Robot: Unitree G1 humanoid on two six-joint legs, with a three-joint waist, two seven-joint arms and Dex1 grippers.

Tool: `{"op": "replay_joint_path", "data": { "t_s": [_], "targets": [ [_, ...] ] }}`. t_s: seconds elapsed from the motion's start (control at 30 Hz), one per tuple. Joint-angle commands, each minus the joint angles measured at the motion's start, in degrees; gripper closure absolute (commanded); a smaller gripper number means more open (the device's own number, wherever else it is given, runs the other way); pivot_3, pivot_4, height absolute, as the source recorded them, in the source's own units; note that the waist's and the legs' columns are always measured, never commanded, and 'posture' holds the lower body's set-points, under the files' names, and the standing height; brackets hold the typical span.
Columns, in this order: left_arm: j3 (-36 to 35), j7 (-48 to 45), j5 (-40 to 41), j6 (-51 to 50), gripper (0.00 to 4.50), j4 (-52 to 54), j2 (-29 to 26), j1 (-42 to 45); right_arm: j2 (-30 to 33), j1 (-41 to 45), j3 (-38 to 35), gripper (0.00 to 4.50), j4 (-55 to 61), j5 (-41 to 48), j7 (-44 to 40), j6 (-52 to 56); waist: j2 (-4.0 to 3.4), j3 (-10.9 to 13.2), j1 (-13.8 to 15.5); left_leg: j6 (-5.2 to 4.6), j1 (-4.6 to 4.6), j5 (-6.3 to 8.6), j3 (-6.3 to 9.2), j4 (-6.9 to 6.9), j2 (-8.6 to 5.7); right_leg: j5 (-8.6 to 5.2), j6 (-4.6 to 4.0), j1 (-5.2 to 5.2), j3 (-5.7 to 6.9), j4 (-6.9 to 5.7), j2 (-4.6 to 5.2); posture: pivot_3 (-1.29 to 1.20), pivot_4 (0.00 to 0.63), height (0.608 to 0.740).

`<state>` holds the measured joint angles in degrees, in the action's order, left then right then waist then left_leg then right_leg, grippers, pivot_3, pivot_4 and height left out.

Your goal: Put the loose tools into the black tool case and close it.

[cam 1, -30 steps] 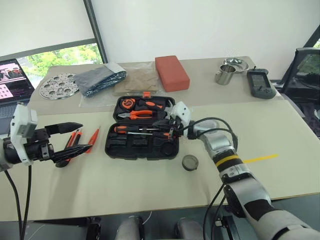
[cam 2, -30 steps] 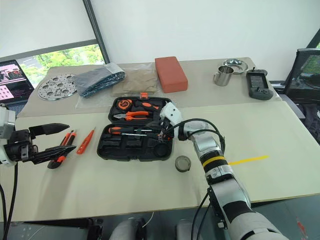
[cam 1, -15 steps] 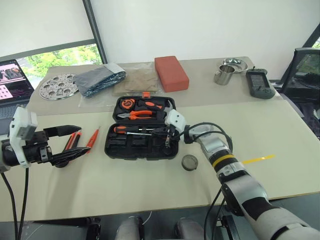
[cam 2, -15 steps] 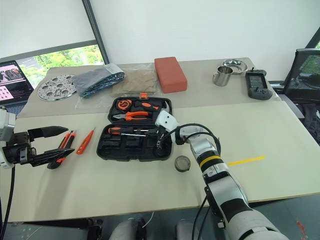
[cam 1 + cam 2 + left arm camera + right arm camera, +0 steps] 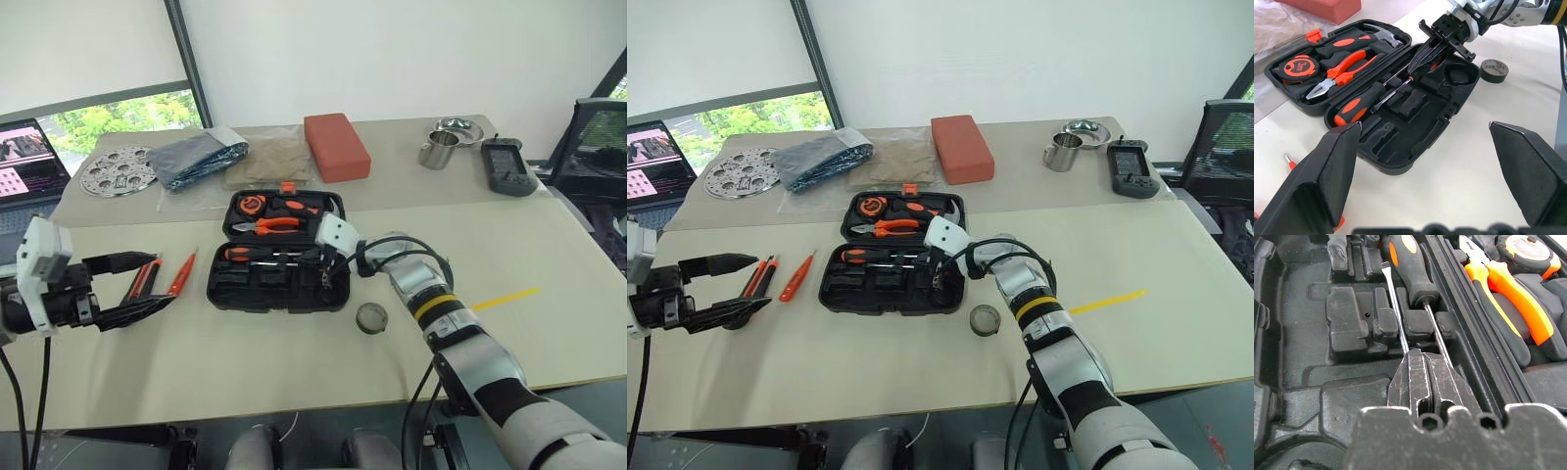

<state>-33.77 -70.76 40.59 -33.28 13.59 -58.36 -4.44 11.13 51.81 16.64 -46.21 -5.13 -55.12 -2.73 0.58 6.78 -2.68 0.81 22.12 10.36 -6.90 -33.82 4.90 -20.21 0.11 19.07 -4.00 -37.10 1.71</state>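
Since a second ago my right gripper (image 5: 324, 277) has swung down and leftwards into the black tool case (image 5: 278, 286), fingers pressed together over the shafts of the two screwdrivers (image 5: 1413, 279) lying in its front half. My left gripper (image 5: 137, 286) sits a touch lower, fingers spread wide, holding nothing, above the desk (image 5: 245, 352) left of the case. Utility knife (image 5: 145, 275) and small orange screwdriver (image 5: 182, 273) lie loose just beyond it. Grey roll (image 5: 371, 317) rests by the case's right front corner. Case lid stands open.
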Motion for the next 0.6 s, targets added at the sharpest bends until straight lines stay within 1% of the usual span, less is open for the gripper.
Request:
{"op": "replay_joint_path", "data": {
  "t_s": [0.03, 0.17, 0.23, 0.27, 0.3, 0.37, 0.47, 0.53, 0.57, 0.6],
  "targets": [
    [-3.0, 0.5, 1.0, 0.2, 0.0, 1.8, -0.1, -0.2, 0.3, -2.1, -1.2, 4.48, 2.6, 2.4, -2.7, 2.1, 0.01, 0.0, 0.0, 0.0, 0.07, 0.0, 0.0, 0.0, 0.01, 0.01, -0.01, -0.02, 0.0, -0.01, 0.0, 0.0, 0.15, 0.74],
    [-3.4, 0.8, 1.1, 0.1, 0.0, 1.9, 0.1, -0.5, 0.7, -3.4, -3.9, 4.48, 8.1, 6.6, -5.3, 1.0, 0.01, 0.0, 0.1, -0.01, 0.18, 0.0, -0.01, 0.04, -0.01, 0.01, -0.01, 0.04, 0.0, 0.01, 0.0, 0.0, 0.15, 0.74],
    [-3.3, 1.0, 1.4, 0.1, 0.0, 2.1, 0.4, -0.2, 0.8, -4.2, -7.2, 3.91, 12.5, 11.0, -5.7, 2.1, 0.0, 0.0, 0.1, 0.0, 0.26, 0.0, -0.02, 0.07, 0.0, 0.01, -0.01, 0.11, 0.0, 0.02, -0.01, 0.0, 0.15, 0.74],
    [-3.2, 1.2, 1.5, 0.1, 0.0, 2.1, 0.4, 0.0, 1.1, -4.7, -8.3, 3.73, 14.6, 12.7, -6.3, 2.8, -0.01, 0.1, 0.1, -0.01, 0.31, 0.0, -0.02, 0.07, 0.0, 0.01, -0.01, 0.15, 0.0, 0.02, -0.02, 0.0, 0.15, 0.74],
    [-3.1, 1.3, 1.5, 0.1, 0.0, 2.2, 0.4, 0.1, 1.6, -5.1, -9.0, 3.47, 16.2, 13.6, -6.4, 3.3, -0.01, 0.1, 0.1, -0.01, 0.34, 0.0, -0.02, 0.07, 0.0, 0.01, -0.01, 0.17, 0.0, 0.02, -0.03, 0.0, 0.15, 0.74],
    [-2.8, 1.3, 1.4, 0.3, 0.0, 1.8, 0.4, 0.3, 2.6, -6.2, -10.4, 2.73, 19.3, 15.3, -6.5, 4.8, -0.01, 0.1, 0.1, -0.01, 0.33, 0.0, -0.02, 0.07, 0.01, 0.01, -0.01, 0.15, -0.01, 0.03, -0.03, 0.0, 0.15, 0.74],
    [-2.1, 1.2, 1.1, 0.7, 0.0, 1.1, 0.2, 0.9, 4.2, -7.7, -11.3, 1.77, 23.3, 17.0, -6.5, 6.6, 0.0, 0.1, 0.1, 0.0, 0.3, 0.0, -0.01, 0.07, 0.0, 0.0, -0.01, 0.14, 0.0, 0.04, -0.03, 0.0, 0.15, 0.74],
    [-1.6, 1.2, 0.8, 0.9, 0.0, 0.6, 0.2, 1.5, 5.2, -8.7, -11.8, 0.92, 26.3, 18.5, -6.8, 8.6, 0.0, 0.1, 0.1, 0.0, 0.3, 0.0, -0.01, 0.08, 0.0, 0.01, -0.01, 0.14, 0.0, 0.06, -0.03, 0.0, 0.15, 0.74],
    [-1.3, 1.3, 0.7, 1.0, 0.0, 0.4, 0.2, 1.8, 5.7, -9.3, -12.0, 0.71, 27.8, 19.2, -7.1, 9.6, 0.0, 0.1, 0.1, -0.01, 0.3, 0.0, -0.01, 0.08, 0.0, 0.01, -0.01, 0.14, 0.0, 0.06, -0.03, 0.0, 0.15, 0.74],
    [-1.1, 1.3, 0.6, 1.1, 0.0, 0.2, 0.2, 2.0, 6.2, -9.8, -12.2, 0.25, 29.3, 19.9, -7.3, 10.6, 0.01, 0.1, 0.1, -0.01, 0.31, 0.0, -0.02, 0.08, 0.0, 0.01, -0.01, 0.15, -0.01, 0.07, -0.03, 0.0, 0.15, 0.74]
  ]
}}
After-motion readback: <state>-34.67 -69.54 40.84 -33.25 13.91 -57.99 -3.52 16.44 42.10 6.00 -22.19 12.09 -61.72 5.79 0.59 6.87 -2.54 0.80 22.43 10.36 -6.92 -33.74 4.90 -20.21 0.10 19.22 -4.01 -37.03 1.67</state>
